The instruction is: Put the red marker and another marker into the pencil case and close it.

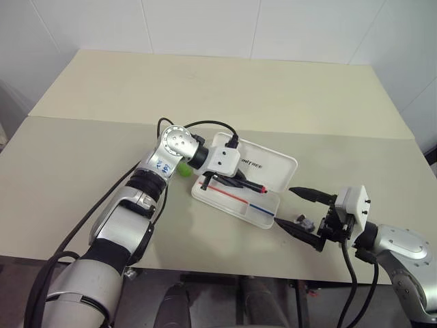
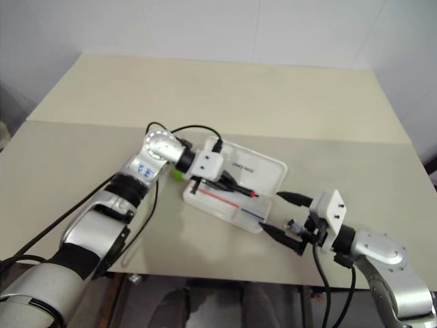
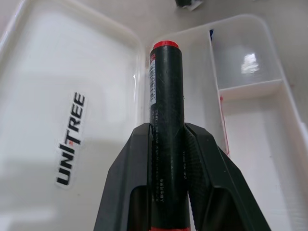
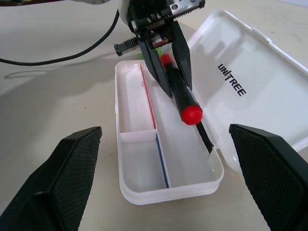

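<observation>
Your left gripper is clamped on the black marker with red ends, holding it tilted over the long trough of the open pencil case, near the hinge side. If you let go from up there it could bounce off the divider or land on the lid (that smooth plastic looks slippery). The green highlighter sits on the table just left of the case. Your right gripper hangs wide open and empty just beside the case's end, so watch you don't nudge it.
</observation>
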You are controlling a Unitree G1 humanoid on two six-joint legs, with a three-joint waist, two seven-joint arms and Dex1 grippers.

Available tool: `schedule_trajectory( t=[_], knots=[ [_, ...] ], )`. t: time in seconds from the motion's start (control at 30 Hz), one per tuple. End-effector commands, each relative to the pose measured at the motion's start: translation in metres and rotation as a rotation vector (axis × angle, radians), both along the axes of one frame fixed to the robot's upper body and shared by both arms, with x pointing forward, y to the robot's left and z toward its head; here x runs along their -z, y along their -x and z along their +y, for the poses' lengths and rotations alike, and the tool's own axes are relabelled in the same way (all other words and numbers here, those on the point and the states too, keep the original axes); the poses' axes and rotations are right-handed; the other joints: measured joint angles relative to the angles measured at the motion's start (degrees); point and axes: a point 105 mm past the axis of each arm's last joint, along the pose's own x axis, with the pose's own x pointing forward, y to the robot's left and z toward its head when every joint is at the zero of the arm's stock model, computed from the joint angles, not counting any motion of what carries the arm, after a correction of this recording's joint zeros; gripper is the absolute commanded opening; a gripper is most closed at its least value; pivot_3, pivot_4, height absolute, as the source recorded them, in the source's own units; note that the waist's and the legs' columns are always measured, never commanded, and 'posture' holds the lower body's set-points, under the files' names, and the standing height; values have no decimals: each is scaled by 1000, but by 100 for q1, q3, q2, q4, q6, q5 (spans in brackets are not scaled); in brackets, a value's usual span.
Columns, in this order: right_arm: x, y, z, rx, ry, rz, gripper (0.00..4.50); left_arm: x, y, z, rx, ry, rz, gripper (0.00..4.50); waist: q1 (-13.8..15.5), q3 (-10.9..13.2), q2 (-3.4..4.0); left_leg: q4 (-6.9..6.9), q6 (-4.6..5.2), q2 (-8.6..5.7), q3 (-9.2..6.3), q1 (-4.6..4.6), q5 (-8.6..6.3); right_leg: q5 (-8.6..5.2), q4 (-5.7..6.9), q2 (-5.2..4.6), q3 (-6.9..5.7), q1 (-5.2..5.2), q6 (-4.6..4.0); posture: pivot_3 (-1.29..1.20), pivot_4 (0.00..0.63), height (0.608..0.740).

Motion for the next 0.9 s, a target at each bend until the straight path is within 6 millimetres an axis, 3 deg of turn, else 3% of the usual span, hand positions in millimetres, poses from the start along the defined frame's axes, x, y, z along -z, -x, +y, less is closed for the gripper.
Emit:
schedule_trajectory(
  t=[0.03,0.37,0.57,0.77,0.9],
  knots=[
    [-11,5,1,-1,4,-52,4500,-12,-1,-8,18,13,-43,1352,2,0,0,0,0,0,0,0,0,0,0,0,0,0,0,0,150,740],
    [-11,7,-2,8,15,-47,4500,-16,2,-14,25,59,-41,4459,0,0,0,1,0,0,1,1,0,-2,0,0,0,1,-4,0,150,740],
    [-13,8,-2,-4,23,-48,4500,-29,14,-9,50,127,36,4459,-5,0,1,-2,0,0,1,1,0,-2,0,0,0,1,-4,0,150,740],
    [-17,7,4,-57,35,-51,4500,-38,39,15,123,177,163,4459,-18,0,2,-6,0,0,0,8,0,0,6,0,0,3,1,0,150,740],
    [-21,3,8,-89,39,-54,4500,-41,40,34,66,209,167,4459,-10,-1,2,2,-1,0,-1,8,0,-2,6,0,0,6,-5,0,150,740]
  ],
)
